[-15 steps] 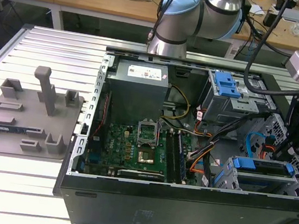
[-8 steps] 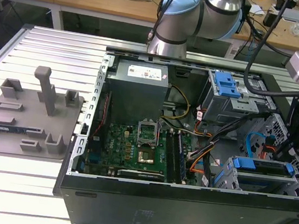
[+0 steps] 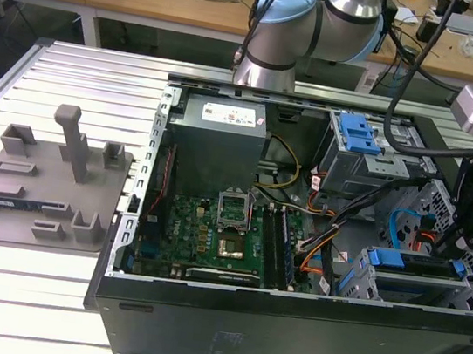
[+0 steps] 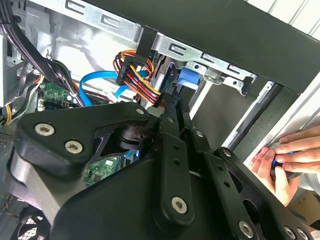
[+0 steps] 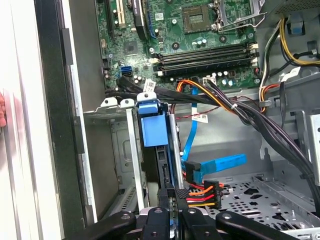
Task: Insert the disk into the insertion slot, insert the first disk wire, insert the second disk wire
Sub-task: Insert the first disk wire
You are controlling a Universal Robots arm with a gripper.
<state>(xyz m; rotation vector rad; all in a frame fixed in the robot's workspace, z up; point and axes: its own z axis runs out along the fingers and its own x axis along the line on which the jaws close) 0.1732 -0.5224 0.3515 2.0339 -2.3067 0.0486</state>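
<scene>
The disk (image 5: 151, 127), silver in a bright blue frame, sits inside the insertion slot (image 5: 112, 107), a low grey cage at the exterior view's right (image 3: 355, 273). Its blue frame also shows in the exterior view (image 3: 414, 264) and in the second wrist view (image 4: 189, 79). My gripper (image 5: 171, 207) is at the disk's rear end, its fingers drawn close together. A disk wire of red, orange and yellow strands (image 5: 195, 192) runs straight into them (image 4: 159, 90). A black plug (image 4: 131, 67) sits further along that wire. The flat blue data wire (image 5: 220, 164) hangs loose beside the cage.
A taller cage with a blue latch (image 3: 361, 137), the power supply (image 3: 220, 135) and the motherboard (image 3: 220, 228) are inside the open case. Black cable bundles (image 5: 240, 112) cross beside the slot. A person's hand (image 4: 280, 162) rests outside the case wall. A grey fixture plate (image 3: 43, 176) lies at the exterior view's left.
</scene>
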